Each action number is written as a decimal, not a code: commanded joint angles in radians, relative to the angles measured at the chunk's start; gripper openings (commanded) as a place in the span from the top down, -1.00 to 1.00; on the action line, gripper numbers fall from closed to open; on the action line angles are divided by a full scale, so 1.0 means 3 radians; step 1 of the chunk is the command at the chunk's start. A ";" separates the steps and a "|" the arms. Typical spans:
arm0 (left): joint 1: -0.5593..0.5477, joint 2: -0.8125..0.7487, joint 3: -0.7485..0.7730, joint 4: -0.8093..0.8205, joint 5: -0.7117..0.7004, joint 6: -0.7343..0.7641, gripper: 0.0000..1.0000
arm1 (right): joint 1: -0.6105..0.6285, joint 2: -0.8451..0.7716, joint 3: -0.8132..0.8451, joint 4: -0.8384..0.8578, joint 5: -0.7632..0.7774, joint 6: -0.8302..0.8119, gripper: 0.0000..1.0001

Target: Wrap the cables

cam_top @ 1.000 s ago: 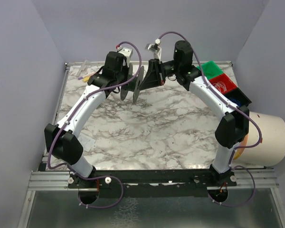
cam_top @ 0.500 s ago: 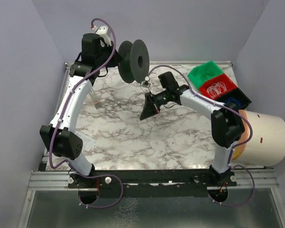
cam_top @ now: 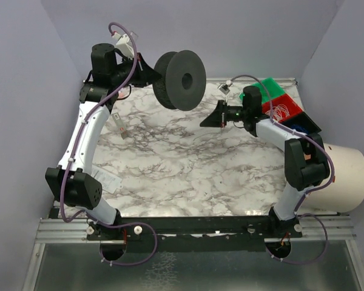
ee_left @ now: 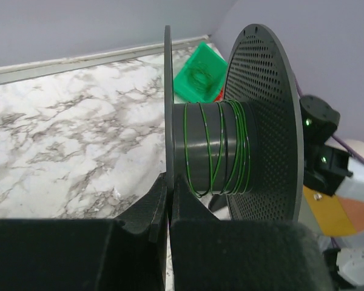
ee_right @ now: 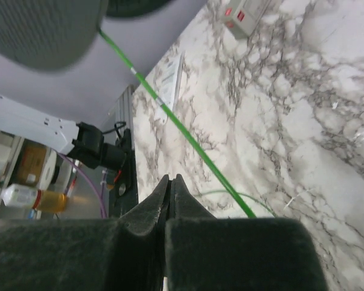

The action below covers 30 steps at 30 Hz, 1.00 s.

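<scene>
A black spool (cam_top: 181, 79) hangs in the air at the back left. My left gripper (cam_top: 147, 76) is shut on the thin edge of one of its flanges (ee_left: 168, 121). Green cable (ee_left: 215, 154) is wound in a few turns round its core. From the spool a taut green cable (ee_right: 182, 130) runs down across the table and passes just right of my right gripper (ee_right: 170, 179), then goes out of sight behind its body. That gripper (cam_top: 209, 119) is shut, with nothing showing between its tips. Thin whitish cables (cam_top: 280, 111) lie coiled in a red bin.
A green bin (cam_top: 268, 88), the red bin (cam_top: 289, 102) and a dark bin (cam_top: 304, 126) line the back right edge. A white bucket (cam_top: 344, 176) stands off the table's right side. A small white part (cam_top: 120, 126) and a paper label (cam_top: 109, 180) lie on the marble at the left.
The left arm has lifted the spool higher. The right gripper has pulled away to the right, towards the bins.
</scene>
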 commanded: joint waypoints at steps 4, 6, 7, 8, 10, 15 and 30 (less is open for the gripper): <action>0.0029 -0.0261 -0.0148 0.0156 0.0848 0.0627 1.00 | -0.0304 0.0058 0.0249 0.0770 -0.0390 0.0850 0.99; 0.0019 -0.0258 -0.0153 0.0006 0.0883 0.0859 1.00 | -0.0322 0.0044 0.0390 0.0682 -0.0416 0.0839 0.99; 0.0014 -0.0258 -0.0150 -0.0075 0.0892 0.0992 1.00 | -0.0333 0.0068 0.0510 0.0567 -0.0476 0.0796 0.99; 0.0009 -0.0264 -0.0145 -0.0158 0.0876 0.1130 1.00 | -0.0347 0.0106 0.0684 0.0293 -0.0549 0.0688 0.99; -0.0015 -0.0285 -0.0133 -0.0320 0.0766 0.1383 1.00 | -0.0397 0.0190 0.1013 -0.0294 -0.0695 0.0374 0.99; -0.0305 -0.0414 -0.0247 -0.0564 -0.0003 0.1982 1.00 | -0.0445 0.0291 0.1744 -0.1747 -0.0947 -0.0493 0.99; -0.1089 -0.0149 -0.0361 -0.0272 -0.2084 0.1629 1.00 | 0.0311 0.0007 0.1653 -0.0352 -0.1097 0.0866 0.99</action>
